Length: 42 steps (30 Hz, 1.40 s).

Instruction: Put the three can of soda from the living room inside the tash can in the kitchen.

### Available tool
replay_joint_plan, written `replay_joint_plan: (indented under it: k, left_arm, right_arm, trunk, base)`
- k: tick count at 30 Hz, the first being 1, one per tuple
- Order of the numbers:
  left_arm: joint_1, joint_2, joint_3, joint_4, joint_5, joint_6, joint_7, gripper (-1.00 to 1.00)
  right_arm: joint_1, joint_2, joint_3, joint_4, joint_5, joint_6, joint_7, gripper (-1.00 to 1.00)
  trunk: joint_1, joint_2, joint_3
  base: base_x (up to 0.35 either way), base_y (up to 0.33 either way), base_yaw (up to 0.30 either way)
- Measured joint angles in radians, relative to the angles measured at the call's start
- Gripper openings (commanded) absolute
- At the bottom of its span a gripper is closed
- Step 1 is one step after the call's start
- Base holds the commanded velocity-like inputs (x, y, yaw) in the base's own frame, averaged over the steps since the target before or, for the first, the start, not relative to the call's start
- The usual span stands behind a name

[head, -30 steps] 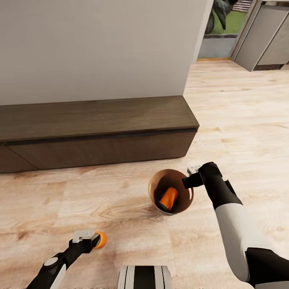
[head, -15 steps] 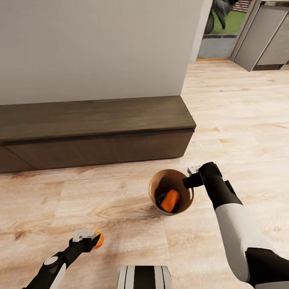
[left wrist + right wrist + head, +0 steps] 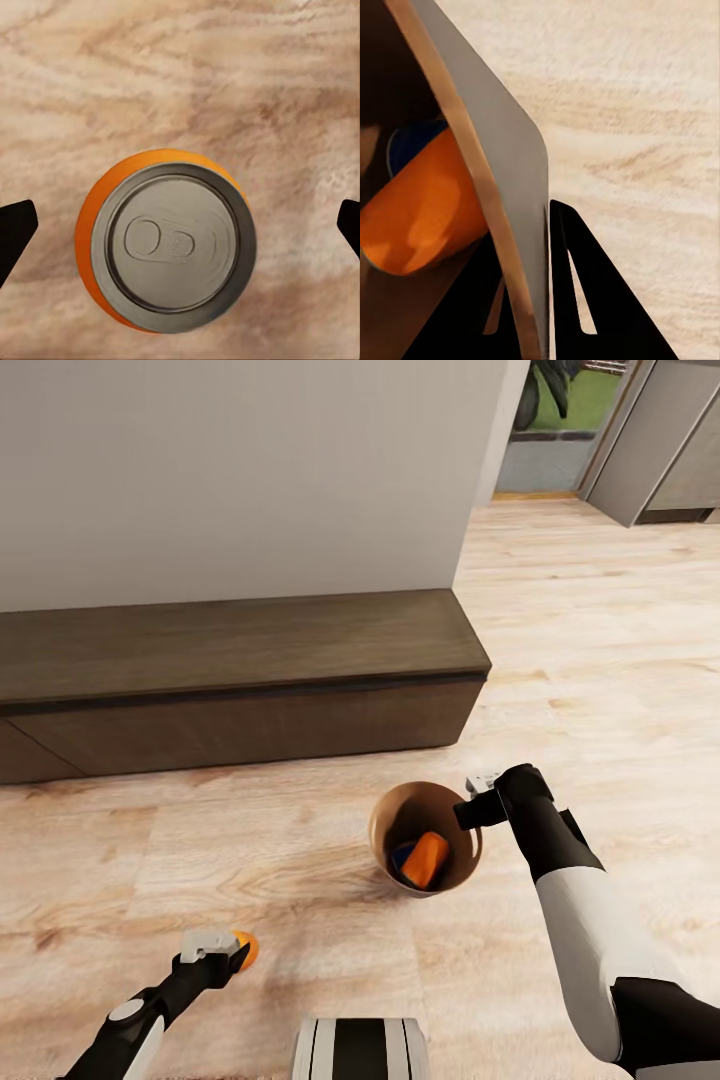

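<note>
Head view, bin: the trash can [image 3: 455,875] is held above the light wood floor [image 3: 600,660] by the right gripper, off the right end of the long dark-wood table [image 3: 230,650], which carries nothing.
Head view, done: one orange soda can [image 3: 424,860] lies tilted inside the bin; a dark blue one lies beside it.
Head view, right arm: the right gripper [image 3: 470,812] sits at the bin's rim on the robot's right side.
Head view, left arm: the left gripper [image 3: 232,956] hangs low over the third soda can [image 3: 246,948] on the floor, well apart from the bin.
Head view, left to do: judging by this, two cans are binned, the third is about to be picked up, and the bin is not in the kitchen.
Left wrist view, can: the third soda can [image 3: 166,240] stands upright, silver top and pull tab facing the camera.
Left wrist view, fingers: spread wide on either side of the can, not touching it.
Right wrist view, fingers: pinching the bin wall [image 3: 514,187], one finger inside and one outside.
Right wrist view, contents: the orange soda can in the bin [image 3: 420,210] leans against the brown inner side.
Writing: no brand, label or readable text on the cans or the bin.
</note>
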Motion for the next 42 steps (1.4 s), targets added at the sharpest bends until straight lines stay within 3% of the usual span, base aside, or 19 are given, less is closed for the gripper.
replay_joint_plan:
  k: [9, 13, 22, 42]
  left_arm:
    - [0.0, 0.0, 0.0, -0.002, 0.001, 0.0, 0.0, 1.0]
    - [0.0, 0.0, 0.0, -0.003, 0.002, 0.0, 0.0, 1.0]
    - [0.0, 0.0, -0.001, 0.004, 0.003, 0.001, -0.001, 1.0]
    - [0.0, 0.0, 0.0, -0.004, 0.003, 0.0, -0.002, 1.0]
  right_arm:
    - [0.0, 0.0, 0.0, -0.012, -0.001, -0.001, 0.003, -1.0]
    - [0.0, 0.0, -0.002, -0.077, -0.002, 0.002, 0.01, -1.0]
    - [0.005, 0.0, -0.002, -0.112, -0.004, 0.0, 0.012, -1.0]
    - [0.012, 0.0, -0.001, -0.113, -0.006, 0.0, 0.012, -1.0]
  trunk:
    - [0.0, 0.0, -0.004]
    - [0.0, 0.0, -0.004]
    - [0.005, -0.002, -0.039]
    - [0.004, -0.002, -0.039]
  base:
    - [0.0, 0.0, 0.0]
    - [0.0, 0.0, 0.0]
    - [0.0, 0.0, 0.0]
    - [0.038, 0.0, 0.0]
